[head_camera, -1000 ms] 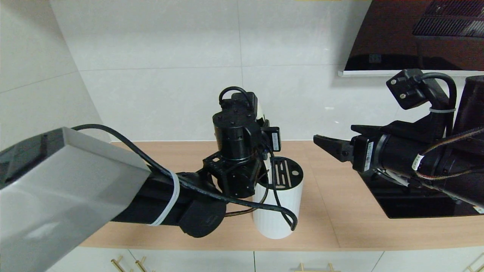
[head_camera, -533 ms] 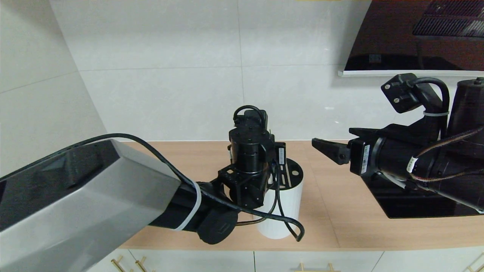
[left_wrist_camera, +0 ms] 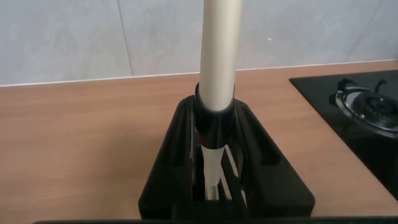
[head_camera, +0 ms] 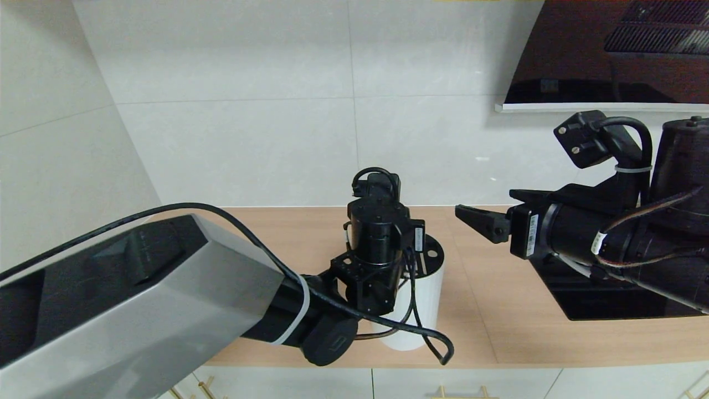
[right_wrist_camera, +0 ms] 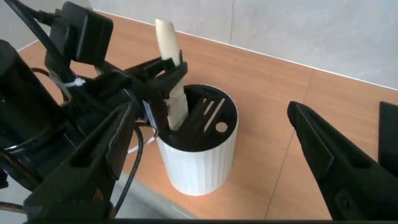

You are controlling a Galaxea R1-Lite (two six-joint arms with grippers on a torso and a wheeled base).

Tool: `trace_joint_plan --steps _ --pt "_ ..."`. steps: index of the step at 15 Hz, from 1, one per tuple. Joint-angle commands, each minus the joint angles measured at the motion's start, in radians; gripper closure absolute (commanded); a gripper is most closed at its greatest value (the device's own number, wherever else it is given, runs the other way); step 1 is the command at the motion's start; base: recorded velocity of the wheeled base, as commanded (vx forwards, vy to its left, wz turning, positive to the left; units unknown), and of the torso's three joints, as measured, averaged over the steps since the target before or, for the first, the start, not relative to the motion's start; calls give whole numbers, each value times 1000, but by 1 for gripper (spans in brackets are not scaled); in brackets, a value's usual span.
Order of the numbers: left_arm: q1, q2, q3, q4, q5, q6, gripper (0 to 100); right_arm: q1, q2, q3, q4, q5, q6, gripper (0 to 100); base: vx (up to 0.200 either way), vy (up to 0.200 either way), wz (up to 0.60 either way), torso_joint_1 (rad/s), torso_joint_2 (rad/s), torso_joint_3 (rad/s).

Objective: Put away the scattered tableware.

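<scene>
A white ribbed utensil holder (head_camera: 424,291) with a black slotted top (right_wrist_camera: 211,115) stands near the counter's front edge. My left gripper (left_wrist_camera: 214,118) is right above it, opening around a cream-handled utensil (left_wrist_camera: 219,50). The utensil is upright, and its metal end (left_wrist_camera: 212,177) reaches down into a slot. In the right wrist view the cream handle (right_wrist_camera: 166,38) sticks up above the left gripper's black fingers (right_wrist_camera: 152,71). My right gripper (head_camera: 485,202) hangs open and empty to the right of the holder; its own view places the left gripper over the holder.
A black cooktop (head_camera: 581,302) is set into the wooden counter (head_camera: 498,310) at the right, its burner (left_wrist_camera: 367,106) close to the holder. A dark range hood (head_camera: 609,50) hangs above. Tiled wall lies behind, and cabinet fronts below the counter edge.
My left arm has moved right and down, lowering the utensil into the holder; the cream handle that rose above the wrist is now hidden behind it. The right gripper has barely moved.
</scene>
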Motion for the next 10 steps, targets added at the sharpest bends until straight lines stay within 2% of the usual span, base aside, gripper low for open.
trace_joint_plan --steps 1,8,10 --pt "0 -2 0 -1 0 -1 0 0 2 0 -1 0 -1 0 0 0 0 0 0 0" --pt "-2 -10 2 -29 0 -2 0 0 2 8 -2 0 -12 0 0 0 0 0 0 0" --pt "1 -76 42 -122 5 2 0 0 2 8 -5 0 -12 0 0 0 0 0 0 0"
